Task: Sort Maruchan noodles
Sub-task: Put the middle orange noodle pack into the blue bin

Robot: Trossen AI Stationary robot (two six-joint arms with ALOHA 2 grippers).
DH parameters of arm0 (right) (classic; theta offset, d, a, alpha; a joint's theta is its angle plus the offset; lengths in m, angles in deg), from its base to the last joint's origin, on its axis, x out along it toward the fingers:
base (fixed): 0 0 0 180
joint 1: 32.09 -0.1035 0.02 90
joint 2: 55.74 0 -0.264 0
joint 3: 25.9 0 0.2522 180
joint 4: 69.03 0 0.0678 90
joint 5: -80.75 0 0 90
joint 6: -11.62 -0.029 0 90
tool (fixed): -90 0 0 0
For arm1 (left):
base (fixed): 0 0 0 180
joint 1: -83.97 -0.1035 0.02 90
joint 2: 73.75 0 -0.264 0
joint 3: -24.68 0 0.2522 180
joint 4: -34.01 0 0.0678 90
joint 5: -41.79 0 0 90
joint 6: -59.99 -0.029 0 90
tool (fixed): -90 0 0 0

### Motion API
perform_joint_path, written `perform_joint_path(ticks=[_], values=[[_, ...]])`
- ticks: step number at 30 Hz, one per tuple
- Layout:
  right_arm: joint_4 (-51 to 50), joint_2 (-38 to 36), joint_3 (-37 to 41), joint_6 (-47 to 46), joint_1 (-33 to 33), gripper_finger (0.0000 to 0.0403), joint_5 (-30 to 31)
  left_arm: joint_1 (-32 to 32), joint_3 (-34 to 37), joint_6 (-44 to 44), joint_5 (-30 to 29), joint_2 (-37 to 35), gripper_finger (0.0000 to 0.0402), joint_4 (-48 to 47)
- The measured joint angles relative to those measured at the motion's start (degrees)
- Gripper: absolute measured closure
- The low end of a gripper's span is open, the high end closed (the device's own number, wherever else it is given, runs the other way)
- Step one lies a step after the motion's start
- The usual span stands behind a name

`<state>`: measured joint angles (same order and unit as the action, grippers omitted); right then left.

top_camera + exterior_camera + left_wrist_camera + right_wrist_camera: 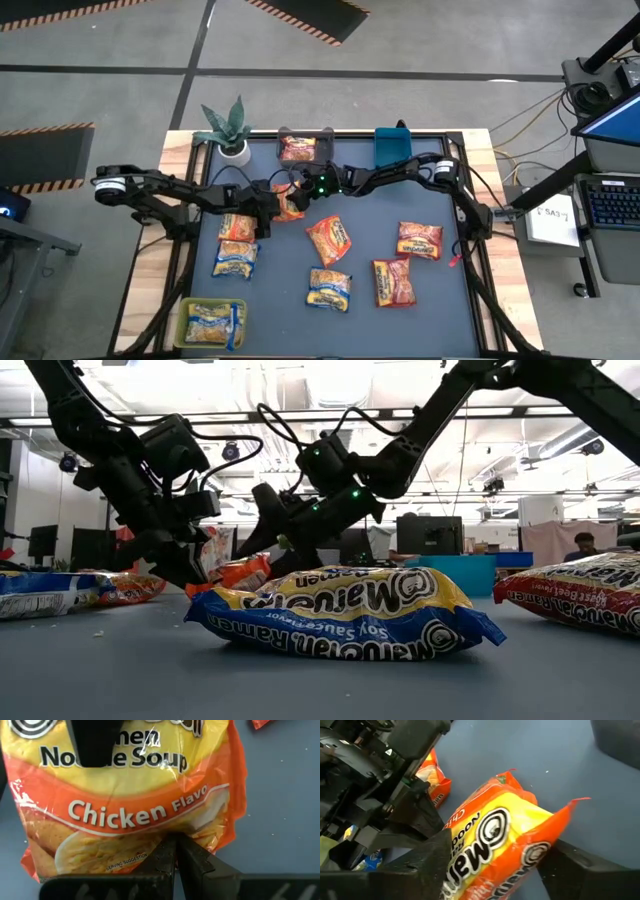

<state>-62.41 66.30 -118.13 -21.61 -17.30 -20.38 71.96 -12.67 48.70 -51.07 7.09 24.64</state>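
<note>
An orange Maruchan chicken packet (288, 203) hangs between my two grippers at the table's middle. My left gripper (175, 855) is shut on its one end. My right gripper (500, 865) is open, with its fingers on either side of the packet's other end (520, 835). More noodle packets lie flat on the mat: orange ones (329, 240) (238, 226), yellow-blue ones (235, 258) (329, 288) and red ones (419, 240) (392, 282). In the low view, a yellow-blue packet (340, 610) lies in front. My left gripper pinches the packet's sealed edge below the "Chicken Flavor" band (172, 832) between its two shut fingers. The fingers come slanting down from the table's left. The packet stands tilted, rising away from the fingers (235, 572). My right gripper straddles the packet's other end; I cannot tell whether its fingers (432, 862) touch it.
At the table's far edge stand a black bin with a red packet (298, 148), a blue bin (393, 148) and a potted plant (228, 130). A green bin holding yellow packets (212, 322) sits at the near left corner.
</note>
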Motion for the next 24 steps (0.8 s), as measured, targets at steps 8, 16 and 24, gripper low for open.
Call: perform_joint_path(ticks=[8,16,24], values=[[-0.08,-0.33,0.09,0.77,0.15,0.0264,-0.24,0.0,0.0,0.0,0.01,-0.29,0.0402,0.2],[-0.35,-0.72,0.09,3.36,0.15,0.033,-1.39,0.0,0.24,0.0,-0.78,-5.42,0.0402,-3.87],[-1.85,-3.43,0.22,7.51,0.24,0.0343,-1.34,0.0,0.24,-0.2,-1.11,-16.83,0.0402,-7.48]])
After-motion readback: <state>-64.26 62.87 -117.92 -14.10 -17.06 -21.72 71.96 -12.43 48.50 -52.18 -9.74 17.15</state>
